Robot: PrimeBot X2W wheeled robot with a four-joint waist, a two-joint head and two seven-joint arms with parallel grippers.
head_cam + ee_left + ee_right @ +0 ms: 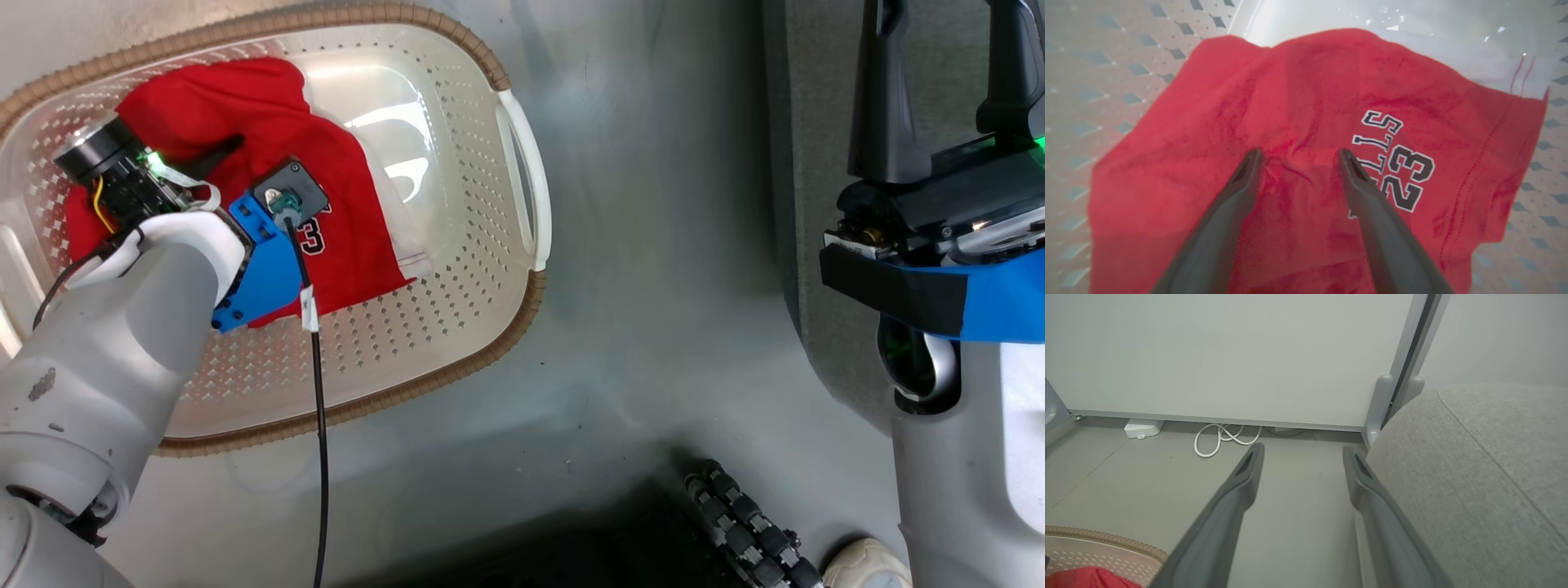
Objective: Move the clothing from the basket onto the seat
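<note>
While the left arm hangs down inside the basket [490,65], the left gripper [1299,157] stands spread wide over the clothing [1310,94]. Between its two dark fingers [1241,192] is only rumpled red cloth, and whether the tips press into it I cannot tell. From its wrist, the "BULLS 23" lettering [1400,167] sits at three o'clock of the tips. Seen from the head, the red heap fills the basket's nine o'clock half, with white fabric along its three o'clock edge. The basket sits on the grey floor [653,245] toward ten o'clock, and the seat [1474,477] is well apart at three o'clock. The right gripper [1300,451] is also spread wide and empty, just beside the seat's rounded corner. A coiled white cable [1224,437] lies at eleven o'clock of its fingers.
</note>
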